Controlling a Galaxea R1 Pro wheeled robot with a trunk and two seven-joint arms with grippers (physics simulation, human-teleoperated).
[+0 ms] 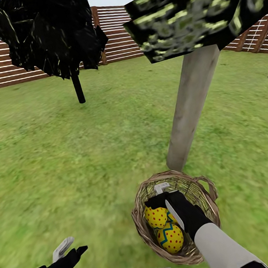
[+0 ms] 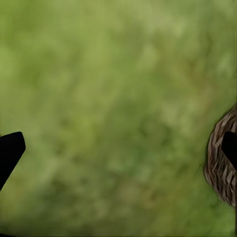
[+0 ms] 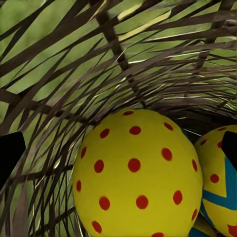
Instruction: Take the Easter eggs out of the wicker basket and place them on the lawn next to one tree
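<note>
Right hand point(image 1: 163, 197) open inside wicker basket point(image 1: 207, 202) above eggs point(image 1: 169, 237).

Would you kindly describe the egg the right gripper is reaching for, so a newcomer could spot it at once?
Find the pale tree trunk on the lawn; at its foot sits the wicker basket. Inside, by the open right gripper, lies the upper Easter egg. Its visible face shows only red dots on yellow, whereas its neighbour also carries a blue zigzag stripe.
</note>
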